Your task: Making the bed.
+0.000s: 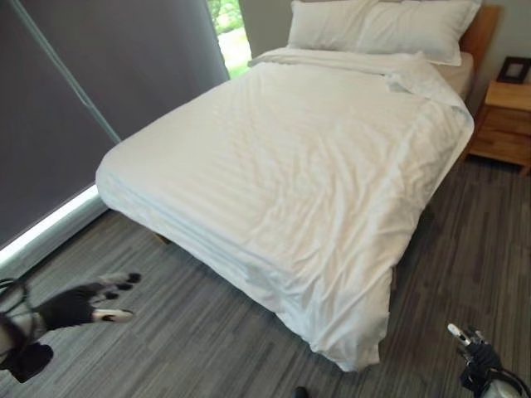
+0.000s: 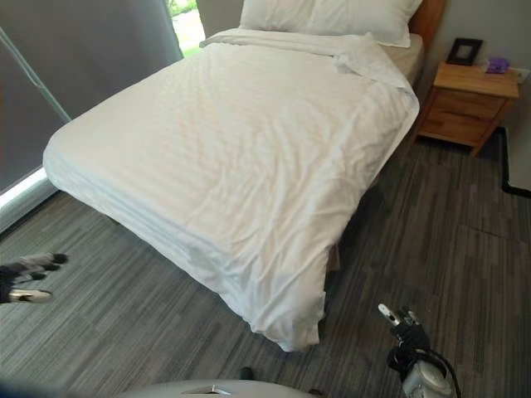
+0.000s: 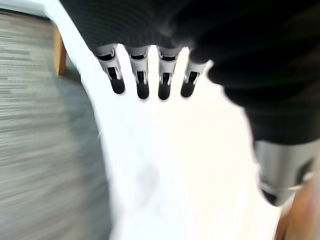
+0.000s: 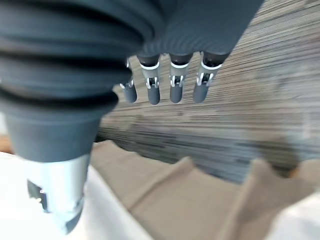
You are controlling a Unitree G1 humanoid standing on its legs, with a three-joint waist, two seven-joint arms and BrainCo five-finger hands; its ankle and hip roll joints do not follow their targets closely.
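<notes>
A white striped duvet (image 1: 307,157) covers the bed, lightly wrinkled, and its near corner (image 1: 353,336) hangs down close to the floor. Two white pillows (image 1: 382,25) lie at the headboard, where the duvet's top edge is folded and a little rumpled at the right. My left hand (image 1: 75,305) hovers over the floor, left of the bed's foot and apart from the cloth, with its fingers (image 3: 142,75) straight and nothing in them. Low at the right of the hanging corner, my right hand (image 1: 474,348) holds nothing either, its fingers (image 4: 172,82) straight.
A wooden nightstand (image 1: 506,124) with a dark picture frame (image 1: 514,68) stands right of the headboard. A grey blind (image 1: 83,91) covers the window wall left of the bed. Grey striped carpet (image 1: 207,332) runs around the bed's foot and right side.
</notes>
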